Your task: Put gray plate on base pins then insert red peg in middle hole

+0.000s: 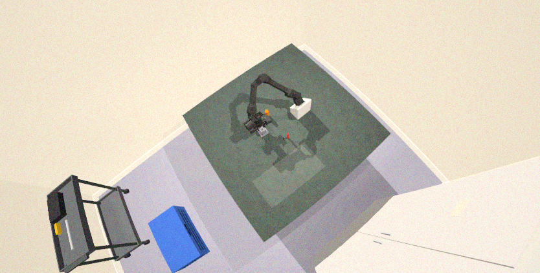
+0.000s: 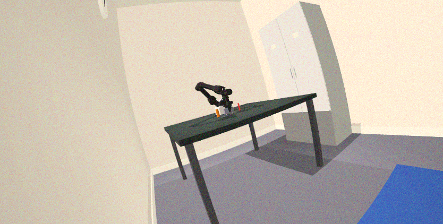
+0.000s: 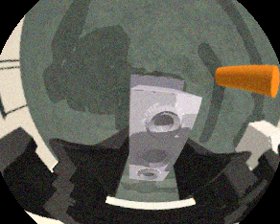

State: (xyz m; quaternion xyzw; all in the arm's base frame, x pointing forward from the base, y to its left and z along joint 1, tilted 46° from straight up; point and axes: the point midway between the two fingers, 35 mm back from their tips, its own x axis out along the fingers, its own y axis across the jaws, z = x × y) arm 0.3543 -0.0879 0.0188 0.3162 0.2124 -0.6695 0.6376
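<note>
gray plate [image 1: 263,131] [image 2: 228,111] [image 3: 140,102]: smooth, plastic-looking | orange peg [image 1: 267,112] [image 2: 218,113] [image 3: 246,80]: matt | tabletop [image 1: 340,127] [image 2: 198,126] [image 3: 168,29]: matt
</note>
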